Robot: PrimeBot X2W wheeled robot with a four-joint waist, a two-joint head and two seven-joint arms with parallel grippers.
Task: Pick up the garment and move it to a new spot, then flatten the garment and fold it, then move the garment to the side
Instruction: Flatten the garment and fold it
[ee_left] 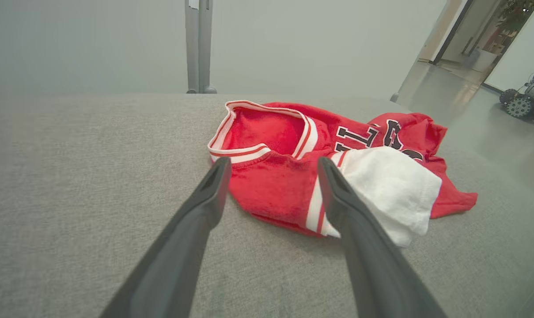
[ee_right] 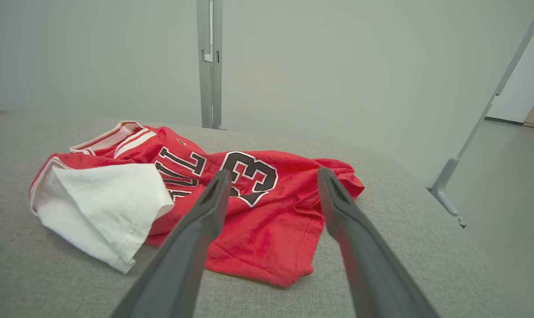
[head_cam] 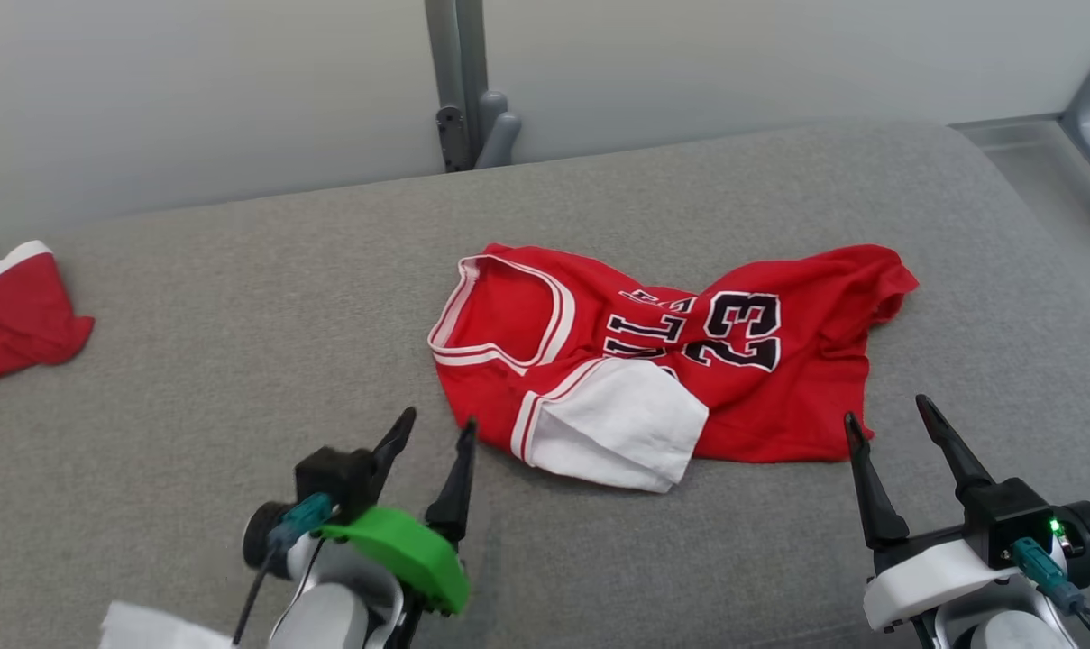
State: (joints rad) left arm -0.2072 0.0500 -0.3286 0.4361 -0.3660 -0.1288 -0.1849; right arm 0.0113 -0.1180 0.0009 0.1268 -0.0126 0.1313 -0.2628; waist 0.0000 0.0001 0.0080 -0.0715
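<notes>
A crumpled red knit basketball jersey (head_cam: 779, 406) lies near the middle of a grey counter (head_cam: 238, 361) covered in coarse woven fabric. Its neckline is trimmed in white and red bands, black block letters and a white-edged "23" run across the chest, and a soft white cloth flap (head_cam: 617, 424) folds over its near edge. The hem bunches into wrinkles at the right.

The left hand (head_cam: 438, 422) hangs just off the jersey's near left corner, its two tapered dark fingers spread apart and holding nothing. The right hand (head_cam: 885, 412) sits off the near right corner, likewise parted and empty.

A second red cloth with white trim (head_cam: 17, 306) lies at the counter's far left edge. Behind stand a plain pale wall (head_cam: 193, 90) and a grey metal post (head_cam: 459, 81); a smooth glossy floor (ee_left: 470, 110) stretches off to the right.
</notes>
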